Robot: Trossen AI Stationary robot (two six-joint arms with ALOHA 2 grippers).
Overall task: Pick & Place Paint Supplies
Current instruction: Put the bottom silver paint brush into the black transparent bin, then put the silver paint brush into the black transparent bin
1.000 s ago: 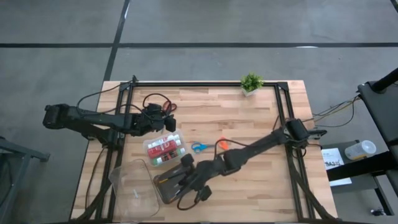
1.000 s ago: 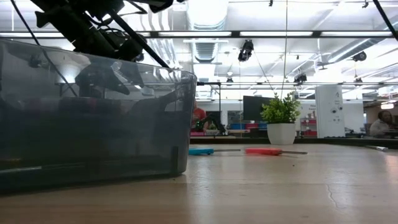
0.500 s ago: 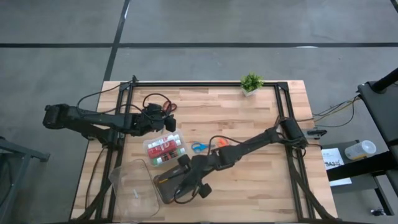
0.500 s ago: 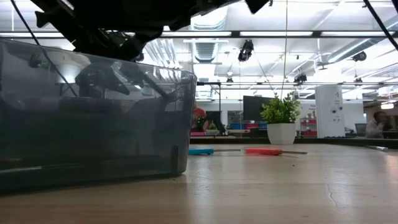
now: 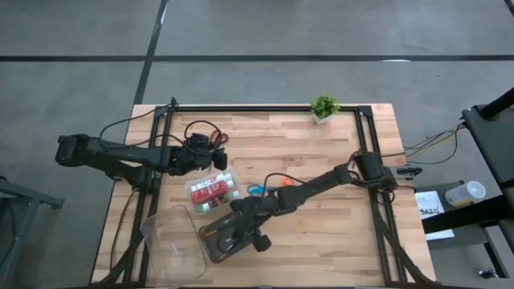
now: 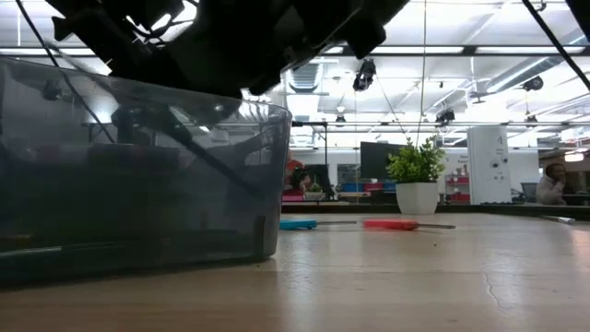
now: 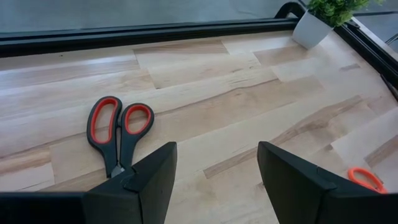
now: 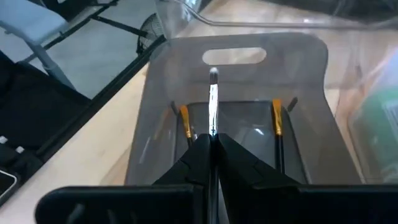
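My right gripper (image 5: pixel 233 234) reaches over the dark grey case (image 5: pixel 215 243) and is shut on a thin brush (image 8: pixel 213 102). Two more brushes (image 8: pixel 185 122) (image 8: pixel 276 118) lie inside the case (image 8: pixel 155 118). My left gripper (image 7: pixel 216 155) hangs open above the table, next to the red-handled scissors (image 7: pixel 118 127), which lie flat. The blue scissors (image 5: pixel 255 189) and the orange scissors (image 5: pixel 284 184) lie flat mid-table. Paint tubes sit in a small clear box (image 5: pixel 211 193). My right gripper pinches the brush between its two shut fingers (image 8: pixel 199 149), on the shaft behind the silver ferrule (image 8: pixel 213 127). The brush lies along the fingers and its bristle tip (image 8: pixel 213 75) sticks out ahead of them over the case. Whether it touches the case, I cannot tell.
A large clear plastic box (image 5: pixel 173 242) stands left of the case at the near edge. A small potted plant (image 5: pixel 324 106) stands at the far edge. The black frame rails (image 5: pixel 365 144) run along the table's sides. Bare wood lies right of the scissors.
My right gripper has moved down over the dark grey case, carrying the brush; its arm now fills more of the low view's top.
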